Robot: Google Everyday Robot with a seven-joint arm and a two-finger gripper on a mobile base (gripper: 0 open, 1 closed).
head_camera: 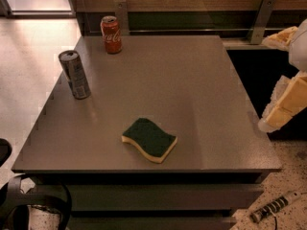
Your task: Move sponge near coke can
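The sponge (149, 139), dark green on top with a yellow foam base and wavy edges, lies flat near the front middle of the grey table (192, 80). The coke can (111, 34), short and red with white script, stands upright at the table's far left corner. My gripper (284, 104) shows as pale cream-coloured parts at the right edge of the view, off the table's right side, well away from both the sponge and the can. It holds nothing that I can see.
A taller slim silver-grey can (75, 74) stands upright near the table's left edge, between the coke can and the front. A wooden wall with metal brackets (261, 20) runs behind the table. A black object (29, 205) sits on the floor at front left.
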